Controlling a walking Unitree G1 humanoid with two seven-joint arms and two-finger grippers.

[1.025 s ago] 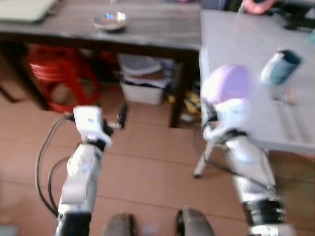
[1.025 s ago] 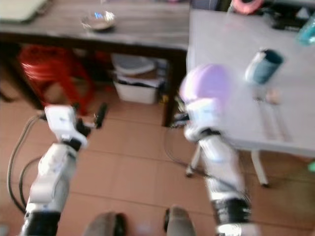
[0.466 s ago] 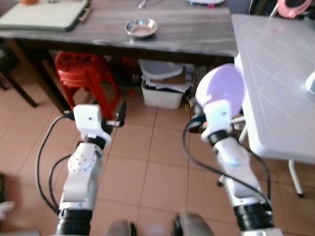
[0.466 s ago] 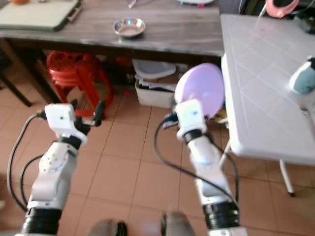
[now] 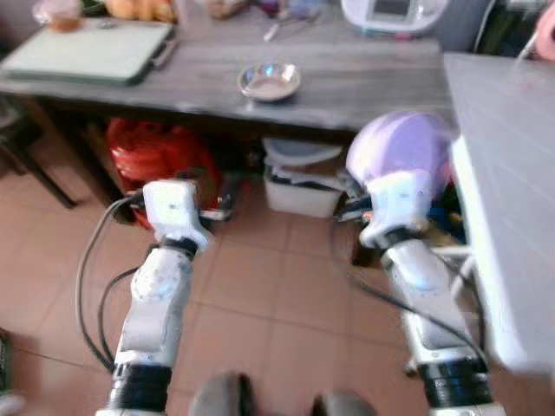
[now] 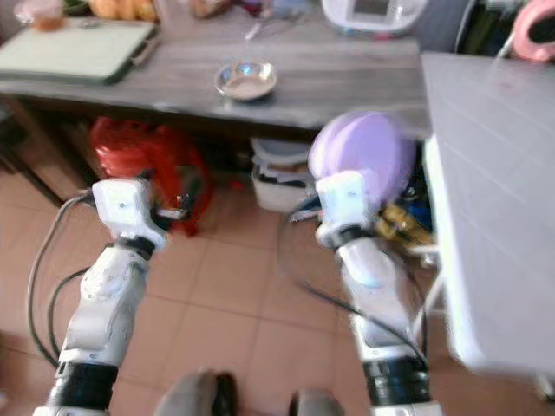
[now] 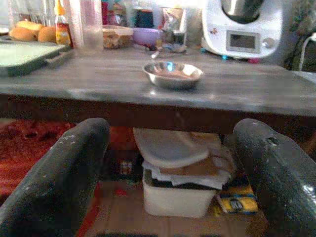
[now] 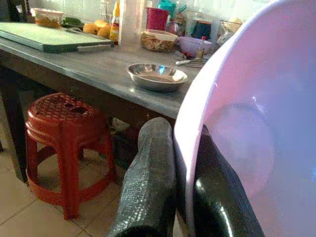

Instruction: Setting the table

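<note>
Lilac round plastic bowl (image 5: 401,149) stands upright on its edge, clamped by its rim between the two black fingers (image 8: 148,187) of the right gripper (image 8: 182,197), held out in the air in front of the robot, just left of the near left edge of the white plastic table (image 5: 507,191) and apart from it. Beyond the bowl runs the front edge of a long grey wooden table (image 5: 347,87), which spans the far side of the scene and meets the white table at the right. On the grey table sit a small shiny steel bowl (image 5: 270,81) close to its front edge, a pale green cutting board (image 5: 87,48) at the far left, and a white kitchen appliance (image 5: 395,13) at the far right. The left gripper (image 7: 168,173) is raised at the left with its fingers spread wide and nothing between them, pointing toward the grey table's front edge. Under that table stand a red plastic stool (image 8: 66,128) at the left and a white storage tub (image 7: 180,197) stuffed with papers toward the middle. Near the robot lies an open stretch of terracotta tile floor (image 5: 286,303), running from the table legs back to the robot's own feet (image 5: 221,399).
</note>
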